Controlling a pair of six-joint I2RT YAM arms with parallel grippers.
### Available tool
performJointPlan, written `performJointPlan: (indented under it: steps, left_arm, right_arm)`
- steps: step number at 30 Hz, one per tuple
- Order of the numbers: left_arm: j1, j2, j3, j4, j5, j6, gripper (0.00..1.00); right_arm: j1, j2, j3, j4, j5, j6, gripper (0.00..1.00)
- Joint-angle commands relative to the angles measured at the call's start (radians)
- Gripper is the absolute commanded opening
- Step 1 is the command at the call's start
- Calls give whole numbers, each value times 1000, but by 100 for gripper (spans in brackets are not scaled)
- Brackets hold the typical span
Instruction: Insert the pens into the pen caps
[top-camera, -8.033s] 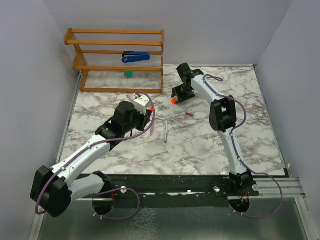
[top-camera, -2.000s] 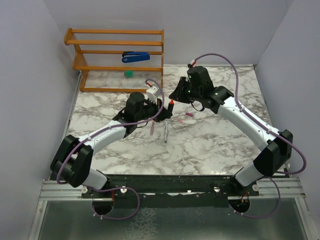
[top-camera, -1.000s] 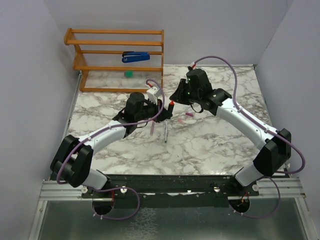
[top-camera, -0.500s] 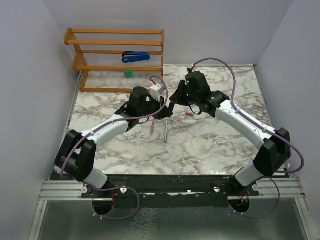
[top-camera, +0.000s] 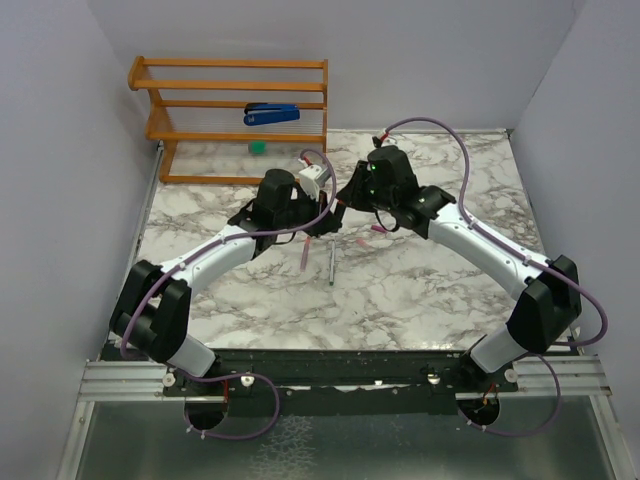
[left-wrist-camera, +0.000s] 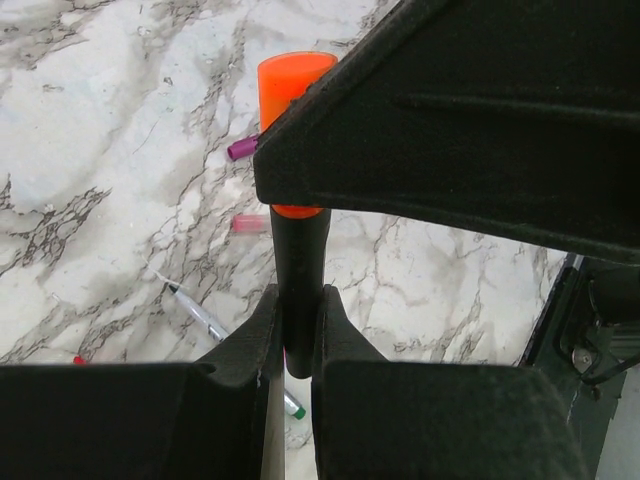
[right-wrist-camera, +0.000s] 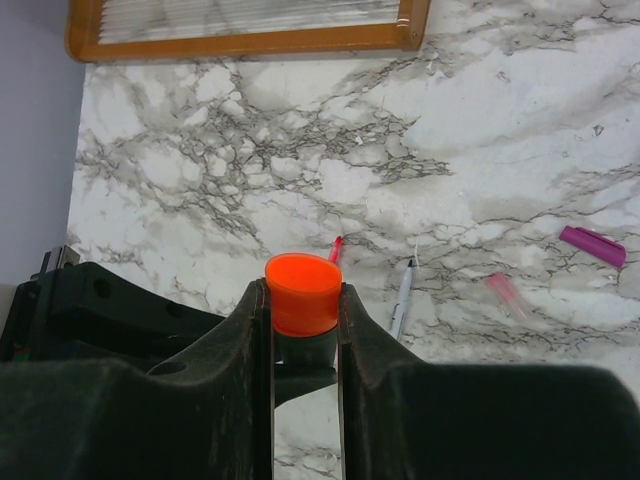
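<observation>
Step in hand: capping the black marker, first of three pairings, by my reckoning.

Left gripper: jaws clenched on the black marker body, held upright above the desk.

Right gripper: jaws clenched on the chunky orange cap, one finger on each side of it.

Joint: in the left wrist view the orange cap sits on the marker's upper end, the two in line. Whether it is pushed fully home I cannot tell; my right gripper hides the seam.

Remaining stock on the desk, all loose:
- thin grey pen, lying beneath my grippers;
- thin pink pen, just beside the grey one;
- slim pink cap, near the grey pen's end;
- slim purple-magenta cap, a little farther out.

Next move, as I judge it: press cap and marker together along their shared axis until seated, then let go with one side and set the capped marker down before fetching the next pen.
</observation>
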Motion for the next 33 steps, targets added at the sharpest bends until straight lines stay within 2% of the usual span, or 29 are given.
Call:
performJointPlan:
  steps: [1, 21, 28, 33]
  left_arm:
    - [17, -24, 114, 159, -73, 20, 0]
    - [33, -74, 157, 184, -183, 133, 0]
    - [34, -96, 133, 203, -157, 194, 0]
    - [34, -106, 88, 210, -104, 218, 0]
  right_arm:
    - [66, 5, -66, -88, -92, 12, 0]
    - [132, 0, -146, -62, -98, 45, 1]
    - [154, 14, -162, -50, -144, 57, 1]
    - [155, 21, -117, -77, -124, 28, 1]
